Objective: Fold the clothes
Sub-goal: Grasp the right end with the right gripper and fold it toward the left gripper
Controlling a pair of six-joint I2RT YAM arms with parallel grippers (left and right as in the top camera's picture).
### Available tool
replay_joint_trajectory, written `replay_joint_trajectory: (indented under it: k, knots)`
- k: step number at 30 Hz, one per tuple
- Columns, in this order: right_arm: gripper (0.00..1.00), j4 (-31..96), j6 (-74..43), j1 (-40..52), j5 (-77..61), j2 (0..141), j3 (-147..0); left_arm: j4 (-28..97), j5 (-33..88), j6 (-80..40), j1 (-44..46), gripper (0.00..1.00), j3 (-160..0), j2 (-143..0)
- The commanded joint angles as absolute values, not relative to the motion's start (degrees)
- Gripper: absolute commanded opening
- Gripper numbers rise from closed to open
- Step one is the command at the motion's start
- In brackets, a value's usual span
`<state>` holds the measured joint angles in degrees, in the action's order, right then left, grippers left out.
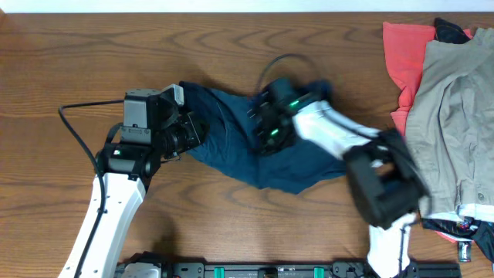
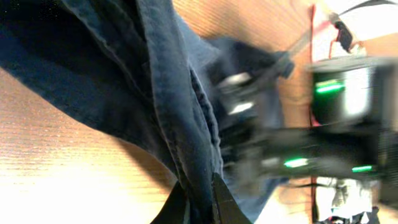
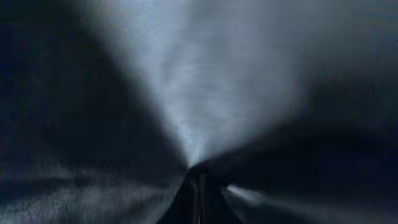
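At mid-worktop (image 1: pixel 231 46), the navy shorts (image 1: pixel 231 147) lay bunched between your arms. Your left tool (image 2: pixel 200 186) was pinched shut on a seam fold at their left edge. Your right tool (image 3: pixel 198 177) was closed on cloth near the middle.

The dark navy blue soft cotton shorts (image 1: pixel 231 143) lie crumpled mid-surface, bunched into folds, one edge lifted.
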<state>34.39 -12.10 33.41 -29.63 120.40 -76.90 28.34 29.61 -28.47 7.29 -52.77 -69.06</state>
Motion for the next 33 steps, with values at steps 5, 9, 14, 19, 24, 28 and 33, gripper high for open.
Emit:
replay_joint_trajectory:
  k: [5,9,14,19,24,28,33]
  knots:
    - [0.02,26.4,-15.9,41.7,-32.1,125.8,-76.7,28.1,30.9,-30.5,7.1,0.06,-53.3,-64.6]
    - [0.08,27.3,-15.8,40.8,-31.3,123.8,-78.1,28.7,30.8,-30.5,7.1,0.06,-53.3,-64.4]
    - [0.17,32.2,-15.1,35.8,-29.8,117.6,-79.2,31.2,29.7,-30.0,7.1,0.06,-53.3,-65.3]
    - [0.25,37.2,-9.1,28.2,-28.4,110.8,-79.2,32.3,29.3,-30.0,7.1,0.06,-53.2,-65.9]
    - [0.25,46.3,-9.1,20.9,-16.8,108.8,-79.1,32.3,29.3,-30.0,7.1,0.06,-53.2,-66.2]
    - [0.21,50.9,-9.1,16.9,-8.2,109.4,-77.3,32.3,29.3,-30.0,7.2,0.06,-53.2,-66.2]
    - [0.2,49.8,-7.6,15.4,-7.7,110.1,-72.9,32.3,29.4,-30.1,8.1,0.06,-53.2,-66.2]
